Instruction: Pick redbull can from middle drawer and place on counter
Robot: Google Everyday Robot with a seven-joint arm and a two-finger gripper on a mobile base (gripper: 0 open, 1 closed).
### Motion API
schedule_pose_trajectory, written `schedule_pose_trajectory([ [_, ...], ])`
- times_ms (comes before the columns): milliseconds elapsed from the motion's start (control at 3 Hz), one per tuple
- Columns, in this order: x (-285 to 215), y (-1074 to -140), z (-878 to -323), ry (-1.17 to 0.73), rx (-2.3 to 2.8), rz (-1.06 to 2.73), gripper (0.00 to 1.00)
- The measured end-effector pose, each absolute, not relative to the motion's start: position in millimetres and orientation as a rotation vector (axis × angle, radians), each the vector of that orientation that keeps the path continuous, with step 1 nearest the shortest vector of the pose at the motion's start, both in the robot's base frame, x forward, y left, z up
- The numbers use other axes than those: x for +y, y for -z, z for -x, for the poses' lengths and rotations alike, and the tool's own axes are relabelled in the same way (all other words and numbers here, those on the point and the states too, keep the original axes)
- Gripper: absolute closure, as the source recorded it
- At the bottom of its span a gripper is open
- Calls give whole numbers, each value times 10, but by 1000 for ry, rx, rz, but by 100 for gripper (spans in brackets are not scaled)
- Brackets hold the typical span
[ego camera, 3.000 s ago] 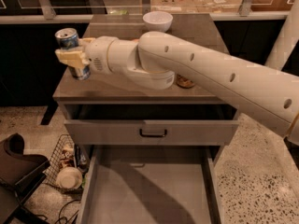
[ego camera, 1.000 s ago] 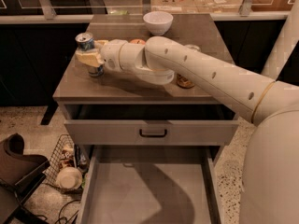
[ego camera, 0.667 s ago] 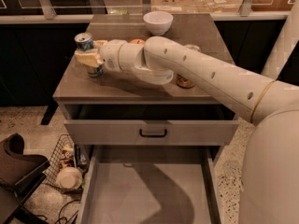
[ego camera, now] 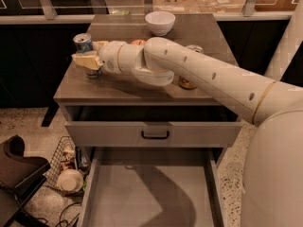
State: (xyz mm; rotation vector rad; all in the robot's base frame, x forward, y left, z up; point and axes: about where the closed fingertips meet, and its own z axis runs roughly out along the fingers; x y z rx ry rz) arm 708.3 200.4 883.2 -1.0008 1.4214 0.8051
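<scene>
The redbull can [ego camera: 83, 42], slim, blue and silver, stands upright at the left side of the counter [ego camera: 118, 88], its base on the surface. My gripper [ego camera: 87, 60] reaches in from the right and its tan fingers [ego camera: 85, 60] are open around the can's lower body. The middle drawer [ego camera: 151, 195] is pulled out below, with a bare grey floor.
A larger gold-brown can [ego camera: 188, 82] stands behind my arm at the counter's right. A white bowl [ego camera: 160, 22] sits at the back. The upper drawer front [ego camera: 155, 134] is slightly open. A wire basket [ego camera: 66, 167] and a dark chair [ego camera: 19, 174] are on the floor at left.
Three seconds ago the gripper held the can near the counter's left edge; it has moved right and back over the counter. In the last second the gripper and can have shifted slightly left.
</scene>
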Motion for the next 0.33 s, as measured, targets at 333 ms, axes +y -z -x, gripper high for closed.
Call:
schedule_pose_trajectory([
  [333, 2028, -8835, -7073, -808, 1420, 1003, 0],
])
